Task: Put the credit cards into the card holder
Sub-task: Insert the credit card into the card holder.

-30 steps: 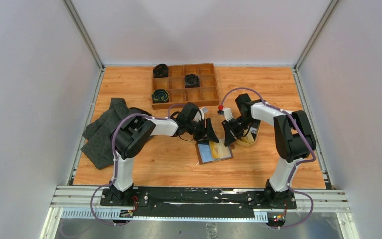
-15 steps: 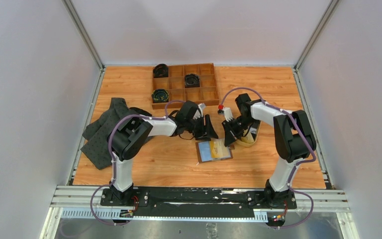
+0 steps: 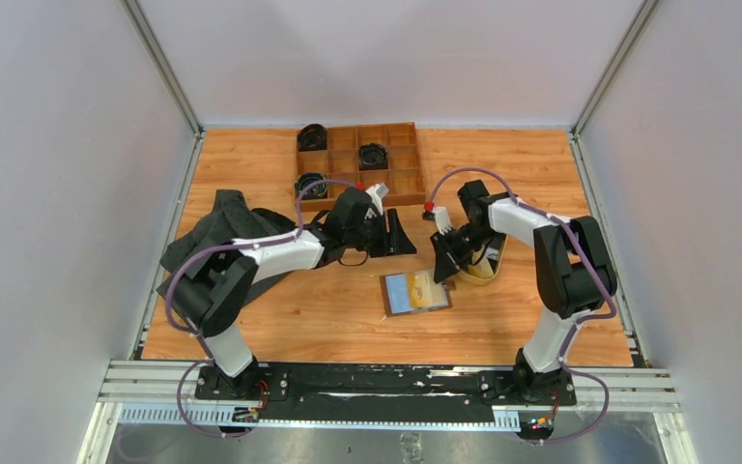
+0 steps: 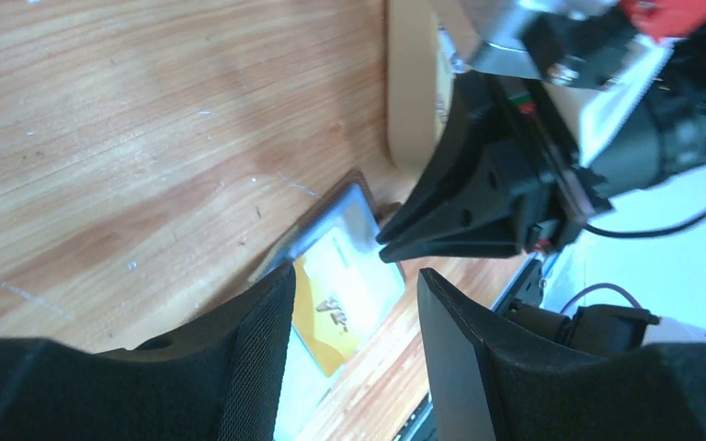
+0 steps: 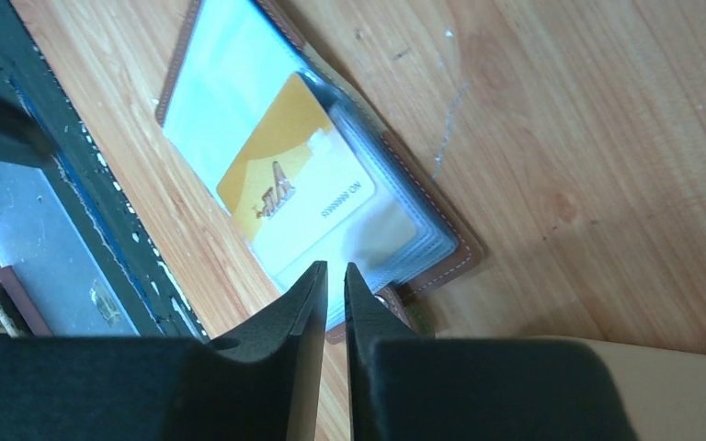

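A: What is the right hand point(image 5: 333, 276) doing?

B: Its fingers are almost meeting, leaving only a thin slit with nothing showing in it. It is hanging over the far right corner of the card holder point(image 3: 415, 292).

A: And the left hand point(image 4: 354, 349)?

B: It is standing well open and carrying nothing, hovering just past the far edge of the holder and apart from it.

A: Where is the holder lying?

B: It is lying open on the bench point(image 3: 299, 319), between the two arms. A yellow-gold card point(image 5: 285, 175) is resting on its pale sleeves; whether it is tucked in cannot be told.

A: What is sitting around it?

B: A tan dish point(image 3: 483, 271) is sitting just right of the right hand, a wooden tray point(image 3: 396, 179) at the far side, and a dark cloth point(image 3: 198, 256) at the left.
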You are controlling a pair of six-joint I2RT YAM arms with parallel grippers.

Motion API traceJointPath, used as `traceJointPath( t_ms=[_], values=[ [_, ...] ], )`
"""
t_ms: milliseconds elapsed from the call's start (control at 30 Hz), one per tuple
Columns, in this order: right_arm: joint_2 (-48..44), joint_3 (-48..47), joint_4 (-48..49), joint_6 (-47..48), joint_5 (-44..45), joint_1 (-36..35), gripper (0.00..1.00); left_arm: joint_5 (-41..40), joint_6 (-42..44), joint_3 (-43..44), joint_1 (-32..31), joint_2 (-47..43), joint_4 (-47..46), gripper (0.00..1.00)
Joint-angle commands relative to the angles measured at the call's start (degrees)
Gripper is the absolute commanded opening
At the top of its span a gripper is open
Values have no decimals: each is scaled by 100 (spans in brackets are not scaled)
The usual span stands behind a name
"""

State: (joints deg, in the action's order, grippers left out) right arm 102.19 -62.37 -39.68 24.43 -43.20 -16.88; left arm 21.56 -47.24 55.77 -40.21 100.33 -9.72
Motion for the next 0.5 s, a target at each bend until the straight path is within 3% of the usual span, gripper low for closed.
traceJointPath(
  t_ms=[0, 200, 467],
  values=[
    [-322, 59, -103, 308, -443, -78, 16, -337, 236, -433, -31, -748, 15, 54],
    [-461, 30, -333, 681, -614, -78, 17, -537, 55, -1084, -440, -1217, 9, 53],
    [-429, 97, -365, 887, 621, -78, 15, -811, -176, -1160, -777, -940, -89, 48]
  ],
)
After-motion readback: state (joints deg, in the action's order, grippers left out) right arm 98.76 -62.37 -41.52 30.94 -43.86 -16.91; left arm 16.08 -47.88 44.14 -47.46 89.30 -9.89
